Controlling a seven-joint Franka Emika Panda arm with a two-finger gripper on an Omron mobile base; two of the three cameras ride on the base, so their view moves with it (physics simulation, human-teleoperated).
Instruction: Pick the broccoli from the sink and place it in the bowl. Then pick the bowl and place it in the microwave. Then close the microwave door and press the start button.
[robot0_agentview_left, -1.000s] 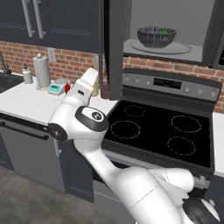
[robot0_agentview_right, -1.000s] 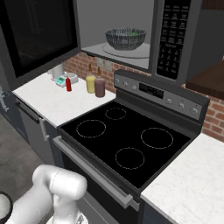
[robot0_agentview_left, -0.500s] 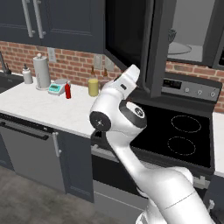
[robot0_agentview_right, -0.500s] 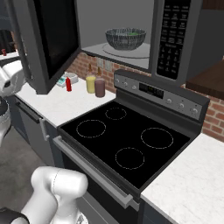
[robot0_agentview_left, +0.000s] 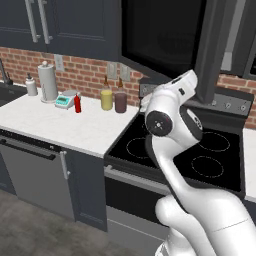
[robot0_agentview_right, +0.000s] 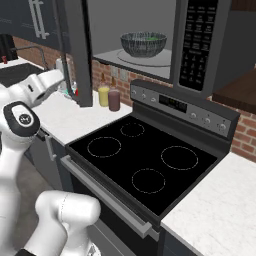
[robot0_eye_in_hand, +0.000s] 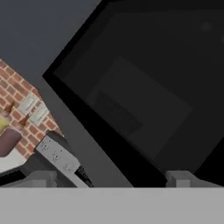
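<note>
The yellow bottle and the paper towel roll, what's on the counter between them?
In the left base view, between the yellow bottle and the paper towel roll stand a red bottle and a small teal gadget.

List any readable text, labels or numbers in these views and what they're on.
None can be read.
Microwave keypad: rows of pale marks, too small to read.
Stove control panel: display strip, blurred.
Red bottle and teal item on the counter: no legible labels.
</note>
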